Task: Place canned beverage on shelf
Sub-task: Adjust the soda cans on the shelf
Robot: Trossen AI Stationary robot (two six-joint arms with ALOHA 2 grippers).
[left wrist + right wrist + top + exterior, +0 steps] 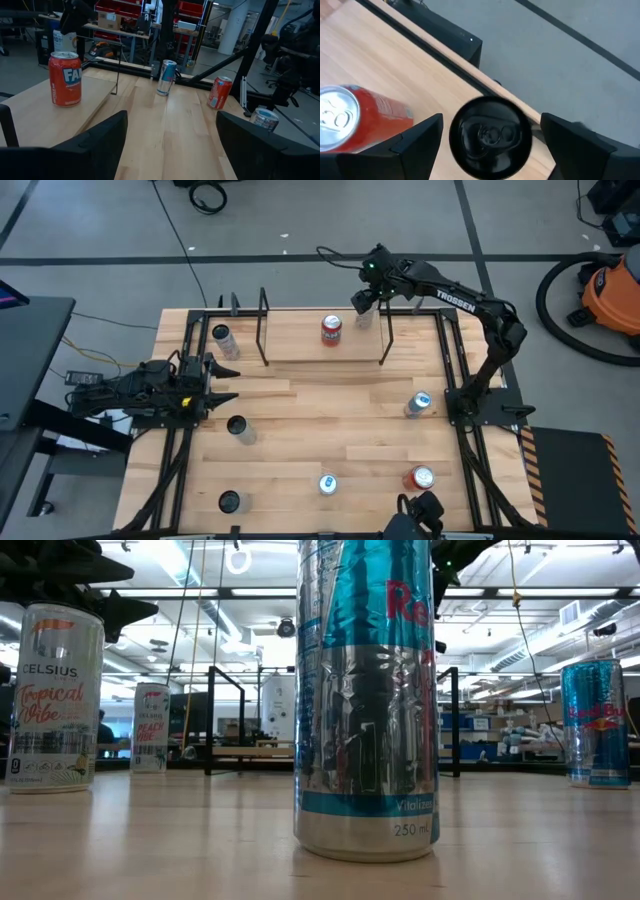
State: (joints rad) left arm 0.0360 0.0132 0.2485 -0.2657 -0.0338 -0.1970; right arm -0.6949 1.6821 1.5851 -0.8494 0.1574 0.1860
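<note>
High view
Shelf [300, 345]: at the table's 12 o'clock edge, a light board between two black end frames.
Red can [331, 330]: upright on the board, right of its middle.
Right gripper [364, 301]: above the shelf's 3 o'clock end, over a pale can [364, 317] just beside the red one; whether it touches cannot be told here.
Left gripper [222, 383]: at the table's 9 o'clock side, fingers spread, nothing between them.
Loose cans: a pale one [223, 339] left of the shelf, a dark-topped one [240, 429] near the left gripper, another [230, 501] at 7 o'clock, a blue one [327, 484] at 6 o'clock, a red one [420, 477] at 5 o'clock, and a blue one [419, 404] at 3 o'clock.

Low view
Blue-and-silver can [366, 690]: close up, filling the middle.
Shelf frames: far behind it, on either side.

Left wrist view
Left fingers [100, 145]: wide apart, empty, above bare wood.

Right wrist view
Black-topped can [490, 137]: upright on the board between the spread right fingers [415, 142], a gap on both sides.
Red can: at its 9 o'clock.
</note>
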